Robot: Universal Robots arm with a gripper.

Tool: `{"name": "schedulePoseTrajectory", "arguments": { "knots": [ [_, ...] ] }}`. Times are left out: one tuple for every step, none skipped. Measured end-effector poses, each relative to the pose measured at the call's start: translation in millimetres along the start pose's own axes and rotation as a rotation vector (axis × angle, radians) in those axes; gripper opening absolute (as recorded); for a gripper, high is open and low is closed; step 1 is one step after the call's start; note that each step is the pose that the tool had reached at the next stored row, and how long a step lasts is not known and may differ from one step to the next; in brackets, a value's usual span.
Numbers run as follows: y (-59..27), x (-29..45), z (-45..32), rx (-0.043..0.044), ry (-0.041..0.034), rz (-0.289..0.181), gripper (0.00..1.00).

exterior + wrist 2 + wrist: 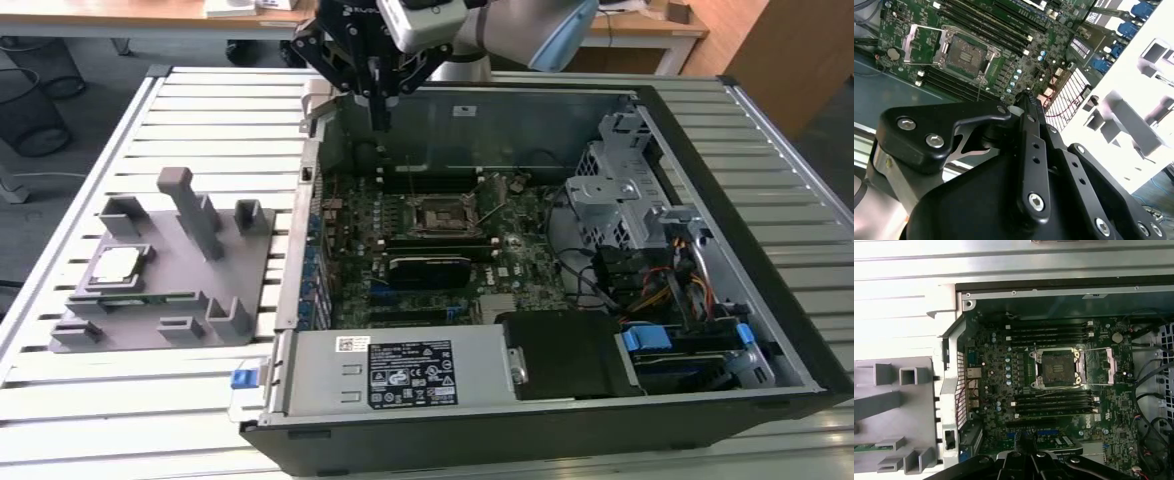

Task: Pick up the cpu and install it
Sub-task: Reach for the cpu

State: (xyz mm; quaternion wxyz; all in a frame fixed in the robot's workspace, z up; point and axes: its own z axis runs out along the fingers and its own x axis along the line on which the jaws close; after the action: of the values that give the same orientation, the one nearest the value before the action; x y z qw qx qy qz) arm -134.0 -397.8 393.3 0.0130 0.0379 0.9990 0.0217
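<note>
We are looking at the cpu [116, 263], which is lying flat, shiny side up, on the grey holder [187, 278] on the slatted table [200, 120]. It is sitting at the exterior view's left, well apart from the open computer case [534, 435]. Our gripper [383, 120] is hanging above the inside of the case, over the motherboard [400, 270]. Its fingers are standing together and are carrying nothing. In both wrist views we are seeing the socket [1056, 369] with its metal frame folded open and no chip inside.

We are judging the cpu as light, stiff and thin. Its smooth metal top is probably slippery, and its underside is probably delicate. We are thinking the safest hold is on two opposite edges, with gentle pressure, keeping the chip level.
</note>
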Motion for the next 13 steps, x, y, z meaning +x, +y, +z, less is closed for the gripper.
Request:
{"name": "schedulePoseTrajectory", "arguments": {
  "knots": [
    [0.4, 1.9, 0.0, 0.0000, 0.0000, 0.000, 0.11],
    [1.2, 3.7, 0.0, 0.0000, 0.0000, 0.000, 0.11],
    [2.2, 5.4, 0.0, 0.0000, 0.0000, 0.000, 0.11],
    [3.0, 7.2, 0.0, 0.0001, 0.0000, 0.000, 0.11],
    [3.8, 9.1, 0.0, -0.0001, 0.0000, 0.000, 0.11],
    [4.8, 10.9, 0.1, -0.0001, -0.0001, 0.000, 0.11],
    [5.5, 12.6, 0.0, 0.0000, -0.0001, 0.000, 0.11],
    [6.0, 14.2, 0.0, 0.0000, 0.0000, 0.000, 0.11],
    [6.4, 15.4, 0.1, -0.0002, -0.0001, 0.000, 0.11],
    [6.6, 16.8, 0.0, 0.0000, 0.0001, 0.000, 0.11],
    [6.7, 17.7, 0.1, -0.0001, -0.0001, 0.000, 0.11],
    [6.9, 17.9, 0.2, -0.0001, 0.0000, 0.000, 0.11],
    [7.1, 18.3, 0.3, 0.0000, 0.0001, 0.000, 0.11]
  ]
}}
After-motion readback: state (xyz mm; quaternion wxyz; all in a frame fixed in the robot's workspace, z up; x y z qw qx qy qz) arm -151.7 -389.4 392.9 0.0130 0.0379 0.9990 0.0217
